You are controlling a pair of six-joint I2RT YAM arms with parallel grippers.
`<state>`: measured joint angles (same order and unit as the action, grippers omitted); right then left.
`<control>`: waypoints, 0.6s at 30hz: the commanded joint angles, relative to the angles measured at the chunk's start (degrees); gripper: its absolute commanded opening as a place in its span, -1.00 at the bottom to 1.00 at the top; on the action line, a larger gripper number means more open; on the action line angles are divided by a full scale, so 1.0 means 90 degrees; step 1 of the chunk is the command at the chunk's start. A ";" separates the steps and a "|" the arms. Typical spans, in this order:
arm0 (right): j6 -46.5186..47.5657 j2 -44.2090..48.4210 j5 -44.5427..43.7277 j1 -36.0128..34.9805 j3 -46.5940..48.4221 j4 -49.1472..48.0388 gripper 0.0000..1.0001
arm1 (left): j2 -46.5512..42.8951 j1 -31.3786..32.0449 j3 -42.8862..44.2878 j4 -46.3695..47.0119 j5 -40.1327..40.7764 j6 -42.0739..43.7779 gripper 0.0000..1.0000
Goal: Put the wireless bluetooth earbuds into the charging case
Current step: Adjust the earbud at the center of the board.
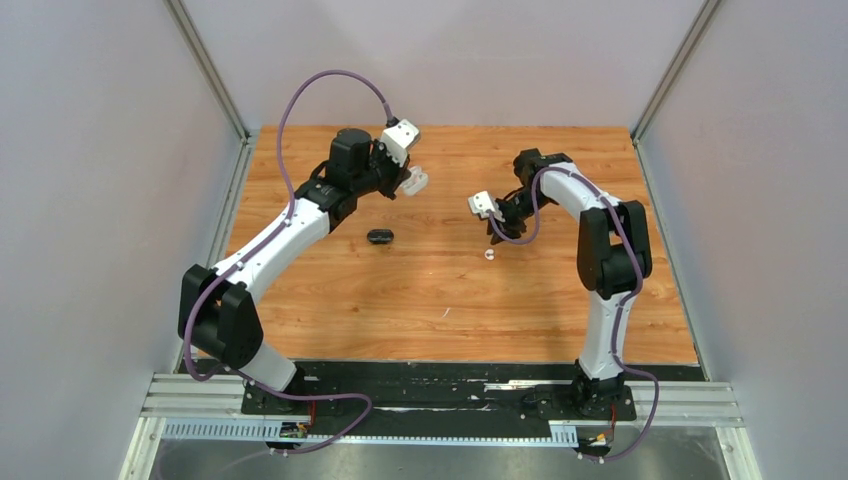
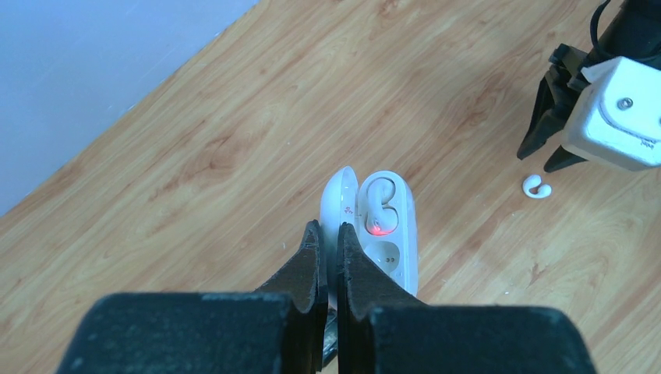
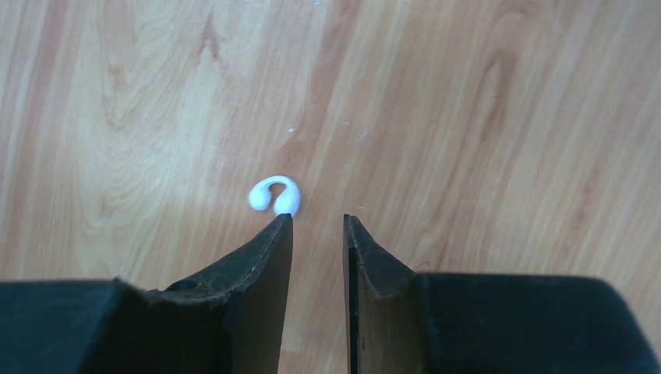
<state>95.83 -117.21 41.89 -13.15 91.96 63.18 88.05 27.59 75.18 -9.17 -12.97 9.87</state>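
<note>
Mid-air, left gripper (image 2: 327,231) seemingly pinching white case (image 2: 387,226), right gripper (image 3: 318,223) ajar, empty, by 1 earbud (image 3: 275,195)

Nothing legible; tiny red marks on the white charging case (image 2: 407,249) cannot be read.

A wooden table (image 1: 400,300) sits enclosed by plain grey walls (image 1: 100,150).

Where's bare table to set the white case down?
On the table, broad bare wood lies nearer than the black case and loose white earbud. Crowded at the far middle: left gripper with the white case faces right gripper.
</note>
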 commanded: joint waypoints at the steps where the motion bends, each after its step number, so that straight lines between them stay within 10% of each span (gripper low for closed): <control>1: 0.1115 -0.0177 -0.0264 -0.0124 0.0198 0.0929 -0.38 | -0.0250 -0.0039 -0.0045 0.0167 0.0022 0.0153 -1.00; 18: 0.1190 -0.0620 -0.0613 -0.0360 0.0078 0.0589 -0.28 | -0.0238 -0.0049 -0.0051 0.0157 -0.0012 0.0104 -1.00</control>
<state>104.71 -121.91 36.49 -15.64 92.01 68.95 87.99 27.40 74.52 -9.17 -12.99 10.00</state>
